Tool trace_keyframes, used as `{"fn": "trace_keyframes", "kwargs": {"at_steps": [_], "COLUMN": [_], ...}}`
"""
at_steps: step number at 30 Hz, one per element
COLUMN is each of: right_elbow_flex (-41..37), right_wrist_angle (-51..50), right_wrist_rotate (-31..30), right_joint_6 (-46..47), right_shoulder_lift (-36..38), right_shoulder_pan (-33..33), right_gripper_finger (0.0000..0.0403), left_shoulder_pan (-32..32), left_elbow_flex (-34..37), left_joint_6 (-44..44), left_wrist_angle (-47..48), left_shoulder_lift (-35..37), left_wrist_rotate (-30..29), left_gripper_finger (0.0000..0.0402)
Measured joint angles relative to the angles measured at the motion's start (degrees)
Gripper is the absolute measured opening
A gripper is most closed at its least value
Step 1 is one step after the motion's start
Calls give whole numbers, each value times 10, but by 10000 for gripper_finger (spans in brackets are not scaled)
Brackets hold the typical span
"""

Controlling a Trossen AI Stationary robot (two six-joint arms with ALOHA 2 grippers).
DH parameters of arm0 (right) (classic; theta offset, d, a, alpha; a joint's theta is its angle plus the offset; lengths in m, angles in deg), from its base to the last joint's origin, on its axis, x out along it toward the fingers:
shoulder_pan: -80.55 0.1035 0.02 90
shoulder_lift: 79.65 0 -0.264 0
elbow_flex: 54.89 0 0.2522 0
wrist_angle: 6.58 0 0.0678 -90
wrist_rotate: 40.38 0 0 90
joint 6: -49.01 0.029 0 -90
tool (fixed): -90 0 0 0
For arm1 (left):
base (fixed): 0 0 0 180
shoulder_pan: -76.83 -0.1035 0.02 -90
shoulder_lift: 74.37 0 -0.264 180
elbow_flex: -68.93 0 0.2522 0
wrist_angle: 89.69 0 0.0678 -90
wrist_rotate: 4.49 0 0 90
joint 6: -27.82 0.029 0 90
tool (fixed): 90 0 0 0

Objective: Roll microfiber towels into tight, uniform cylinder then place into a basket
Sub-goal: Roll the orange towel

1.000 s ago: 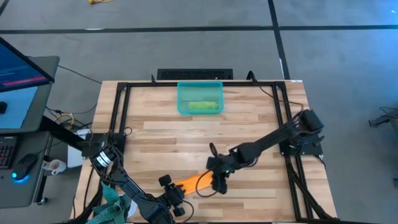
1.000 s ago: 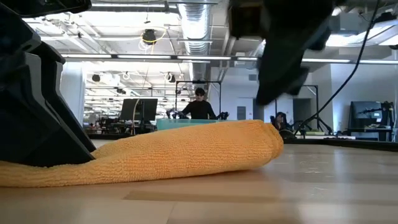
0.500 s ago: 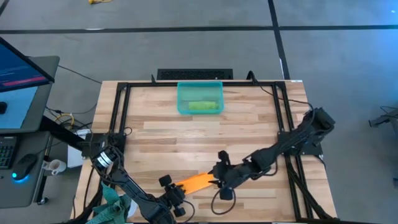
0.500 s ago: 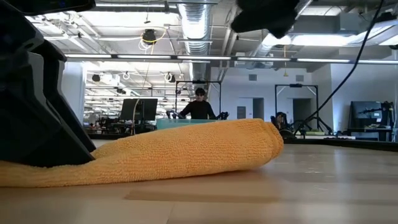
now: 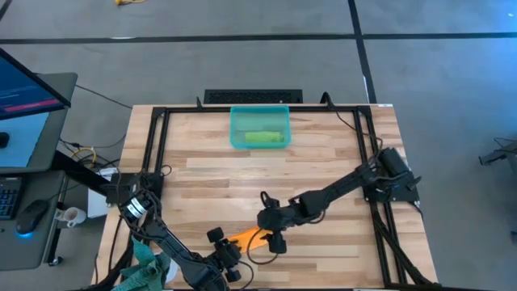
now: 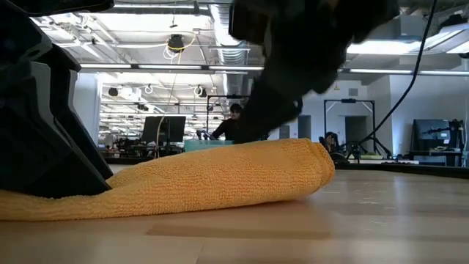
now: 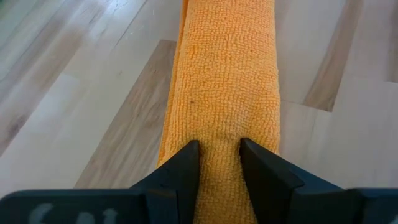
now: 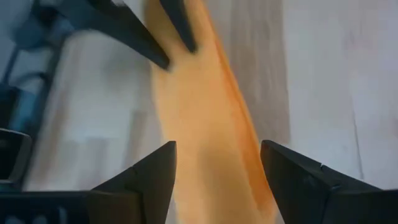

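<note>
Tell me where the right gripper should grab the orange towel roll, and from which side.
Probably the free end of the orange towel roll, from straight above, fingers straddling its width. The left gripper pinches the other end, and the open right gripper hangs over the roll, fingers either side.

Orange towel (image 7: 227,81) rolled, lying flat — green roll (image 5: 262,138) inside basket (image 5: 240,123).

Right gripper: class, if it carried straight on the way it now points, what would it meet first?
Probably the orange towel: the right gripper is open and pointed straight at the roll, which lies between its fingers' line. Depth is unclear.
</note>
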Motion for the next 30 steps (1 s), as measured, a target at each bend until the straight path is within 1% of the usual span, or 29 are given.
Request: {"fn": "trace_keyframes", "kwargs": {"at_steps": [2, 6, 10, 12, 16, 19, 21, 23, 25, 30], "right_elbow_flex": [6, 21, 26, 26, 28, 29, 28, 28, 27, 26], "right_wrist_angle": [-10, -9, -11, -28, -30, -30, -32, -34, -35, -38], "right_wrist_rotate": [12, 92, 106, 110, 144, 178, 195, 203, 207, 208], "right_joint_6": [0, 2, 28, 33, 55, 65, 66, 67, 67, 69], "right_shoulder_lift": [-13, -40, -55, -62, -72, -81, -81, -82, -83, -84], "right_shoulder_pan": [-7, -22, -25, -28, -29, -29, -29, -29, -29, -29], "right_gripper_finger": [258, 258, 258, 258, 257, 246, 228, 201, 167, 64], "left_shoulder_pan": [0, 0, 0, 0, -2, -2, -2, -2, -2, -2], "left_elbow_flex": [0, 0, 0, 0, 0, -1, -1, -1, -1, 0], "left_joint_6": [0, 0, -1, -1, -4, -4, -4, -4, -4, -13], "left_wrist_angle": [0, 1, 2, 2, 2, 3, 4, 4, 5, 13], "left_shoulder_lift": [0, 0, 0, 0, 0, 0, 0, 0, 0, 14], "left_wrist_rotate": [0, 0, 0, 0, 4, 4, 4, 4, 2, 4], "left_gripper_finger": [113, 113, 113, 113, 113, 113, 113, 113, 113, 113]}}
